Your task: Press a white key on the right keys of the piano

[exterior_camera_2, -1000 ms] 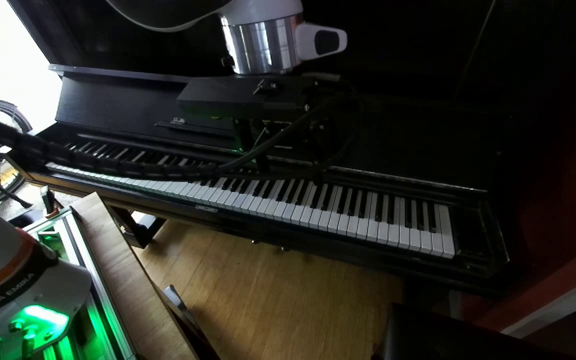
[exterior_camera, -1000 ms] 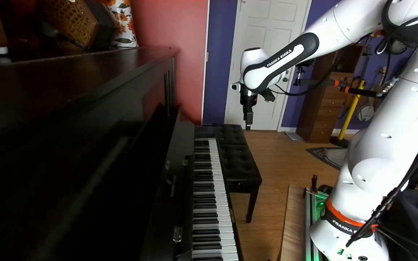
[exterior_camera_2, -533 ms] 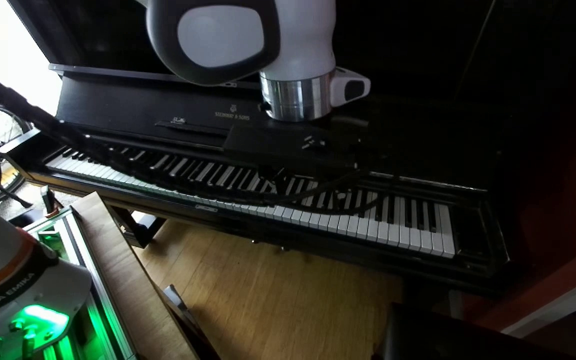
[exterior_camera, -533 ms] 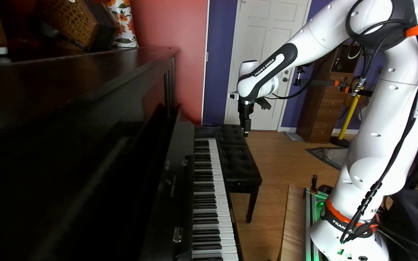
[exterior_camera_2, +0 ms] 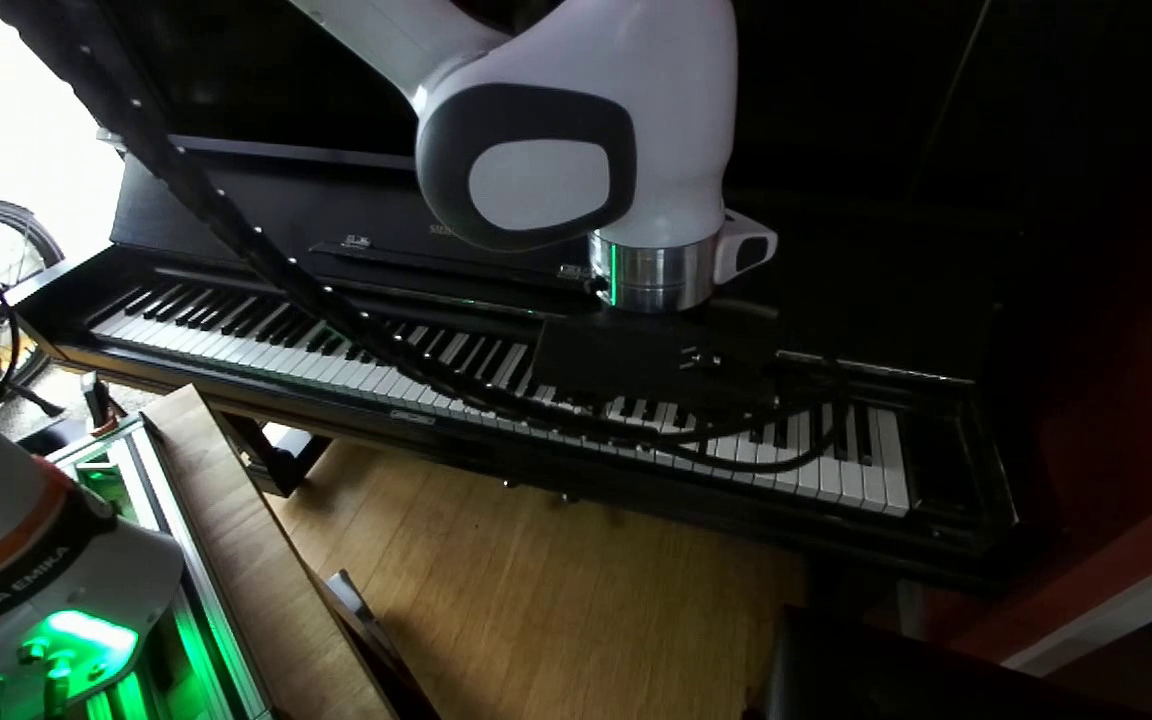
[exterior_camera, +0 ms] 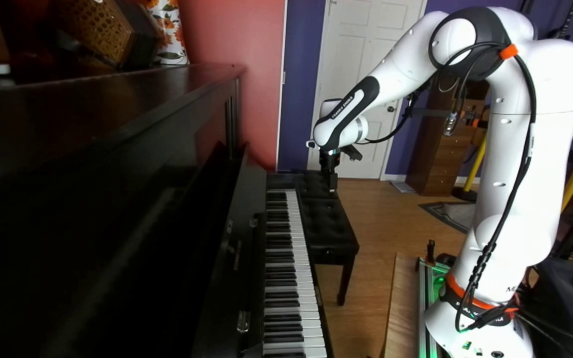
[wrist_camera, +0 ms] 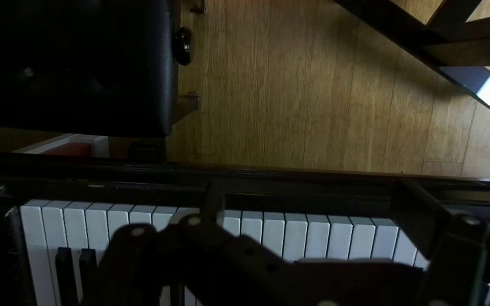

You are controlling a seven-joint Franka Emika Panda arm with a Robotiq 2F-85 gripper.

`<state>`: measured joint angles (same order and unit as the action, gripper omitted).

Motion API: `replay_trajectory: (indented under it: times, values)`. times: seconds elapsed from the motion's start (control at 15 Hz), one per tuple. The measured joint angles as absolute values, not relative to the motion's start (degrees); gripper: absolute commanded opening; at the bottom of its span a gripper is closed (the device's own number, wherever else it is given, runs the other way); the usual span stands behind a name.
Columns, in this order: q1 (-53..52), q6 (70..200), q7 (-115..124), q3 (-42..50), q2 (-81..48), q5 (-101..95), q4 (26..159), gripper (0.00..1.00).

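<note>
Your gripper (wrist_camera: 315,206) is spread wide, holding nothing. The right keys (wrist_camera: 274,229) lie below it and, I judge, slightly in toward the piano (exterior_camera: 132,169); their row runs along the gripper's spread, so each key's long axis crosses it. You'll likely want one fingertip over a single white key before dropping. The wrist view shows alignment but not height; an exterior view shows a gap between gripper and keys, the bench (exterior_camera: 330,228) behind it. In an exterior view the cable (exterior_camera_2: 274,265) crosses the keys and darkness hides the fingers.
</note>
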<state>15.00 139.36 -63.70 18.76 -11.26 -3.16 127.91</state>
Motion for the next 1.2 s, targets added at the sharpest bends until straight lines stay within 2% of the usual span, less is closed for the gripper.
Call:
replay_trajectory:
  times: [0.33, 0.47, 0.6, 1.07, 1.2]
  values:
    - [16.24, 139.76, -64.02, 17.08, -11.53, -1.81, 127.42, 1.00]
    - [17.52, 141.17, -65.35, 15.51, -12.52, 1.20, 126.95, 0.73]
    - [18.82, 142.24, -67.02, 14.21, -14.30, 4.08, 125.78, 0.56]
    - [23.04, 143.16, -70.27, 10.50, -22.10, 8.30, 120.01, 0.04]
    - [23.71, 143.83, -70.26, 9.42, -24.25, 8.55, 118.56, 0.00]
